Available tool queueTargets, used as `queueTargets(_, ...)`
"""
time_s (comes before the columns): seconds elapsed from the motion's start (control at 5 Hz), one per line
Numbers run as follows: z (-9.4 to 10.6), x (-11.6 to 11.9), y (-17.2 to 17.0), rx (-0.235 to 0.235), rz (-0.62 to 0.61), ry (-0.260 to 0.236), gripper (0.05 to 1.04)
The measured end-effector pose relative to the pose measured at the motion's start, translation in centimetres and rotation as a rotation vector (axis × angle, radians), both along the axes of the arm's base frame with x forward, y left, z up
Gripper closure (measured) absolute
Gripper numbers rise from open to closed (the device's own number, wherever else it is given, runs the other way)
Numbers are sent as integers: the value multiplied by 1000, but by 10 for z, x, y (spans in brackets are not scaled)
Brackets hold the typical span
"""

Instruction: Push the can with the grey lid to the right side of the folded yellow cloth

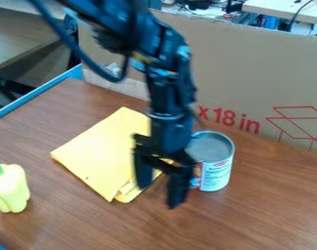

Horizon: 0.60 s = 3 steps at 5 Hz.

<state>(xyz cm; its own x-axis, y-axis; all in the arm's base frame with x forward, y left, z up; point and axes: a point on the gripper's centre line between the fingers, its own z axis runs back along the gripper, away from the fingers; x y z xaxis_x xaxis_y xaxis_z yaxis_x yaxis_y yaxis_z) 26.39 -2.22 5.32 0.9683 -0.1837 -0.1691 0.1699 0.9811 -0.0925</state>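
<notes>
The black gripper (159, 193) hangs over the middle of the wooden table, its two fingers spread apart with nothing held between them. Behind and to the left of it lies a folded yellow cloth (99, 151), its right part hidden by the gripper. Close on the gripper's right stands an upright can (216, 173) with a grey top and a printed label; the gripper covers part of its left side. A yellow toy pepper (10, 188) with a green stem is at the left edge of the view.
A cardboard panel (252, 73) with red print stands along the table's back edge. Blue edging (40, 90) runs along the left side of the table (265, 215). Other desks and cables are behind the panel.
</notes>
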Motion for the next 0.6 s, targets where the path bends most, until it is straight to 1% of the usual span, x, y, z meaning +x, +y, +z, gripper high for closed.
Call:
queueTargets(0.2,17,-40,22,97,-5,-7,83)
queueTargets(0.4,30,-68,31,156,7,37,83)
queueTargets(0.6,56,-89,23,185,-36,-32,83)
